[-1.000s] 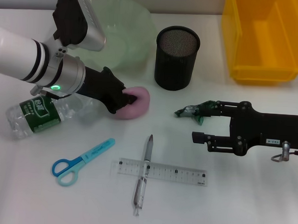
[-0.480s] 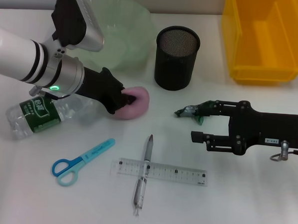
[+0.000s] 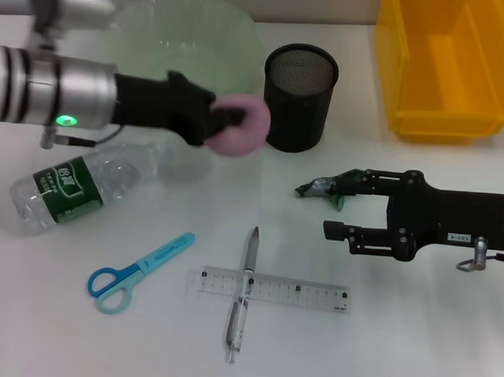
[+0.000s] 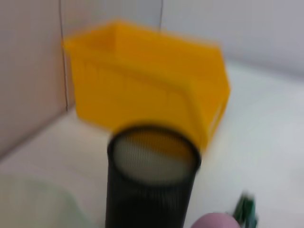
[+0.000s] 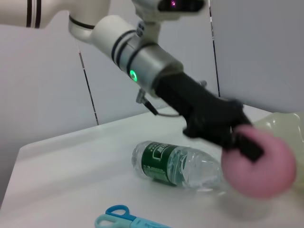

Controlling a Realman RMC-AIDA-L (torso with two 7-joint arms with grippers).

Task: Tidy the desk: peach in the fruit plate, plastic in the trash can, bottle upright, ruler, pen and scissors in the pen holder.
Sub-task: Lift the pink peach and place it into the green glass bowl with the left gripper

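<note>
The peach [image 3: 241, 125] was clamped in the left hand [image 3: 221, 124], lifted off the tabletop [image 3: 413, 332], the fruit plate [image 3: 184, 33] just behind. Next, I judged: carry over, release. The right hand [image 3: 336, 205] gaped beside the plastic [image 3: 318, 188].

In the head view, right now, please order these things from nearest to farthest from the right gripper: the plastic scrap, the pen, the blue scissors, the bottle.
Measured from the right gripper:
1. Plastic scrap, at the tip of its upper finger.
2. Pen, lying across the ruler, toward the table's front.
3. Blue scissors, farther toward the robot's left.
4. Bottle, on its side at the far left.
</note>
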